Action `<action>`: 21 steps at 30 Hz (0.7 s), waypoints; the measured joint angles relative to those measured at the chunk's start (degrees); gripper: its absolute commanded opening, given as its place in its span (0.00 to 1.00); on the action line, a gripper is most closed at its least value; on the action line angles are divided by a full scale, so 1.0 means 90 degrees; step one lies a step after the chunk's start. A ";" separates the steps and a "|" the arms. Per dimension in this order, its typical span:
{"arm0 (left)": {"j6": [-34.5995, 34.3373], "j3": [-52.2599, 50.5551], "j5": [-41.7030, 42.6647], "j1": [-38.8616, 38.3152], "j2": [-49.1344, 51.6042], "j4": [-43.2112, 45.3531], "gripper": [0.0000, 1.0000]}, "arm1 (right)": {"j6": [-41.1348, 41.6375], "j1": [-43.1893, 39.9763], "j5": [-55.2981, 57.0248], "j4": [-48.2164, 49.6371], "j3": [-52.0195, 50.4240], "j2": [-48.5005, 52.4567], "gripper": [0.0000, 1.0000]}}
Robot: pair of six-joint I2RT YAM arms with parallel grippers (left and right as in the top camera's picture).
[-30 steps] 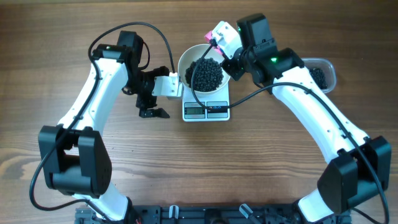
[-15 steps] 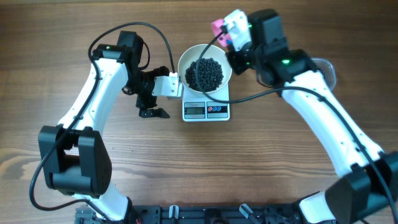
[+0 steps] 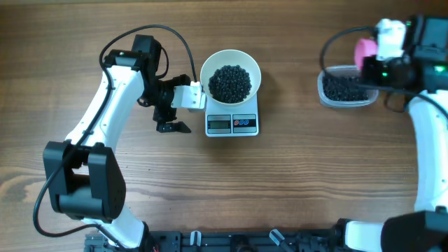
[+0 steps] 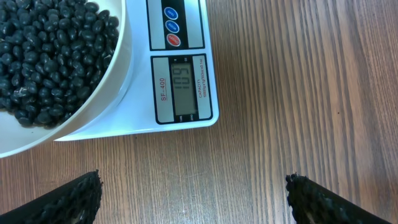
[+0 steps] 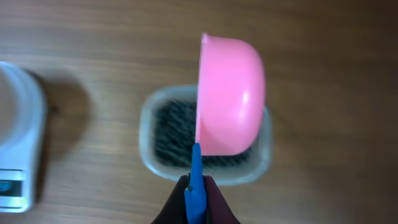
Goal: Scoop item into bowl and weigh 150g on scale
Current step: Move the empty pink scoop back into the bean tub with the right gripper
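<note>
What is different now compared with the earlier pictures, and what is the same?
The right gripper, shut on the pink scoop by its blue handle, moved from over the bowl rightward to above the clear tub. The open left gripper, the beans in the bowl and the scale stayed as they were.

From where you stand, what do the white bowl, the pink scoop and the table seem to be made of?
The bowl looks like glazed ceramic or glossy plastic: smooth bright white wall. The scoop is likely plastic: even pink, soft highlight. The table seems wood or wood-look laminate: matte brown grain lines.
</note>
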 measured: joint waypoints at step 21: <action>0.0000 0.0000 0.0000 0.0000 0.0000 0.0000 1.00 | -0.0668 -0.0457 -0.2042 -0.0398 0.0058 0.2431 0.04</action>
